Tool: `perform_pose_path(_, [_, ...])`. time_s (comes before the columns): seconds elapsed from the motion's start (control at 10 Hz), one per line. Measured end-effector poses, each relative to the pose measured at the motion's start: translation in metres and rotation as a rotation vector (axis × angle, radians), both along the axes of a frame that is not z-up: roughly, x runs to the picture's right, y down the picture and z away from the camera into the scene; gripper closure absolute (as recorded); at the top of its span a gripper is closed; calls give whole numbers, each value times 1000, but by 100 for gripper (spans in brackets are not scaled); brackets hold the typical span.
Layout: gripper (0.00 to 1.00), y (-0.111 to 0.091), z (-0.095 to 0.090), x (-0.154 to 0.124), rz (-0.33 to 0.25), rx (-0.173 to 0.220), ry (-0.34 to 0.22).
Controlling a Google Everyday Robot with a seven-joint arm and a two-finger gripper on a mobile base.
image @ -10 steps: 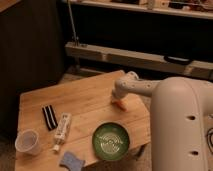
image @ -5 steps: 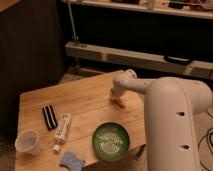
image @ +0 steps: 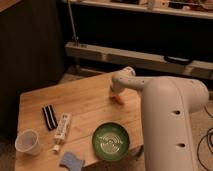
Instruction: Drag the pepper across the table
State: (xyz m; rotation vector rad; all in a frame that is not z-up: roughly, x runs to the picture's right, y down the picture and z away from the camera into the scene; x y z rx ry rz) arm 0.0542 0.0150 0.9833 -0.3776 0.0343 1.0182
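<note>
The white arm [image: 170, 120] reaches over the light-wood table [image: 85, 107], its gripper [image: 116, 94] lowered near the far right edge. The green plate [image: 112, 141] sits toward the near edge. The gripper is partly open, and the small orange pepper [image: 118, 99] is held between its fingers.

The arm has swung the pincer [image: 116, 93] and pepper [image: 118, 99] slightly leftward
</note>
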Motion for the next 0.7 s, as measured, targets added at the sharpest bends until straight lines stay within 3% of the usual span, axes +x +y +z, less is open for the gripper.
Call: perform_pose_path(0.7, [64, -16, 15, -15, -21, 33, -3])
